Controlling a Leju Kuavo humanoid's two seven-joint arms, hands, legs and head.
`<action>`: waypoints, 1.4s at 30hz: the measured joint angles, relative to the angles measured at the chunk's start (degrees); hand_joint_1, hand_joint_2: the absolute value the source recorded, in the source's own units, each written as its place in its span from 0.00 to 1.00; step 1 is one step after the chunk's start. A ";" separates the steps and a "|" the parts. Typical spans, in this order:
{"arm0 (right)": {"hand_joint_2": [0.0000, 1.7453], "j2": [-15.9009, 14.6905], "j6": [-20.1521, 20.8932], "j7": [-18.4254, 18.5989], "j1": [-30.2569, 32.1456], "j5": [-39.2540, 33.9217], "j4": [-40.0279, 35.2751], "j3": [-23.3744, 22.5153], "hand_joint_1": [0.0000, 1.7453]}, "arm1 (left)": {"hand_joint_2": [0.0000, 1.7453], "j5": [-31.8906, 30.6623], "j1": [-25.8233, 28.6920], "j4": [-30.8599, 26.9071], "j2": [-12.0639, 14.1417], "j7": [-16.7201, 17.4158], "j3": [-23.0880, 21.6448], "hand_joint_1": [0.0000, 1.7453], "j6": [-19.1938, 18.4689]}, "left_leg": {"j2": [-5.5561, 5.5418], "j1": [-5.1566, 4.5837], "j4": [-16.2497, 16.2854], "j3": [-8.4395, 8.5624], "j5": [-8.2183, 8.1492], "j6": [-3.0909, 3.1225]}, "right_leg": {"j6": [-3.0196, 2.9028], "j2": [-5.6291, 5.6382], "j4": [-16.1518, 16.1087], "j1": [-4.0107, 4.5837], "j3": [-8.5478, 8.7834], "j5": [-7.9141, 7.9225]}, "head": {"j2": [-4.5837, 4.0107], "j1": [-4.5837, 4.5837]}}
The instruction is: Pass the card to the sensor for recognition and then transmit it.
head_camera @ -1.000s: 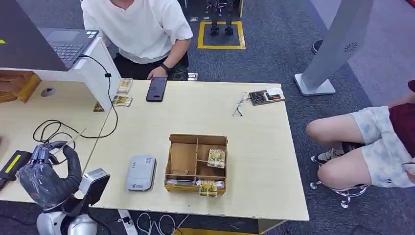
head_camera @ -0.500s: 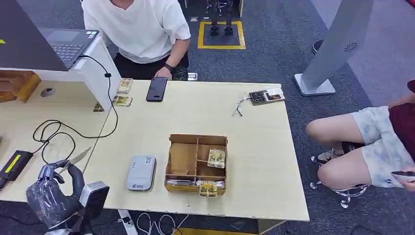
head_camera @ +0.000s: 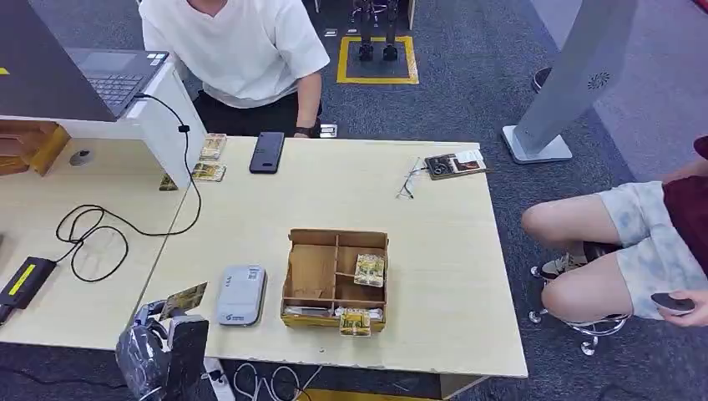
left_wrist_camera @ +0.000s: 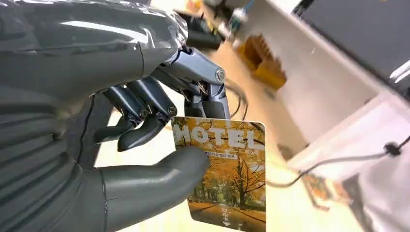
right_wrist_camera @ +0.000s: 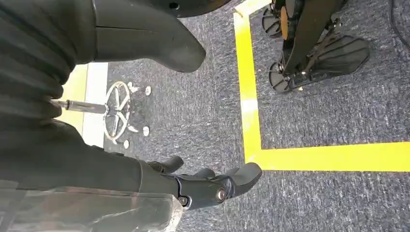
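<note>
At the near-left edge of the table [head_camera: 417,334] we have our left hand [head_camera: 154,355], thumb [left_wrist_camera: 159,176] pressing the card [head_camera: 184,299] against the darker fingers [left_wrist_camera: 145,104], so the card is pinched, not lying loose. In the left wrist view the card [left_wrist_camera: 225,176] shows an autumn picture with "HOTEL" printed across one end, and its long axis runs away from the fingers, the free end sticking out past them. From the head view that card sits just beside the grey reader [head_camera: 240,294], which lies to its right on the table, the two close but apart; the reader's long axis runs away from us. We judge the coming move to be a short carry rightward over the reader. Our right hand [right_wrist_camera: 208,186] hangs over the carpet, holding nothing, its fingers lightly curled and apart.
</note>
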 joint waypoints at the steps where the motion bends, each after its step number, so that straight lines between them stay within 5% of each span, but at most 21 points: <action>1: 1.00 0.00 -0.02 0.04 0.00 0.24 -0.04 0.00 0.00 | 1.00 1.18 0.00 0.28 0.15 0.18 -0.30 1.00 -0.74 | 0.00 0.00 0.00 0.00 0.00 0.00 | 0.00 0.00 0.00 0.00 0.00 0.00 | 0.00 0.02; 11: 1.00 0.02 0.02 0.22 0.04 0.57 -0.15 0.00 0.00 | 1.00 13.24 -0.07 3.06 1.22 -0.15 -0.68 1.00 -6.53 | 0.00 0.00 0.00 0.01 0.00 0.00 | 0.00 0.00 0.00 0.00 0.01 0.00 | 0.00 0.02; 23: 1.00 0.02 -0.22 0.15 0.12 1.44 -0.15 0.00 0.00 | 1.00 19.96 -1.08 8.21 2.40 -1.16 -0.65 1.00 -8.63 | 0.00 0.00 0.00 0.00 0.00 0.00 | 0.00 0.00 0.00 0.00 0.00 0.00 | 0.00 0.00; 42: 1.00 0.04 -1.11 -0.81 0.24 2.29 -0.13 0.00 0.00 | 1.00 53.80 -3.27 11.21 2.67 -4.98 0.20 1.00 -17.75 | -0.01 0.00 -0.01 0.00 0.00 0.00 | 0.00 -0.02 0.00 0.00 0.02 0.00 | 0.00 0.00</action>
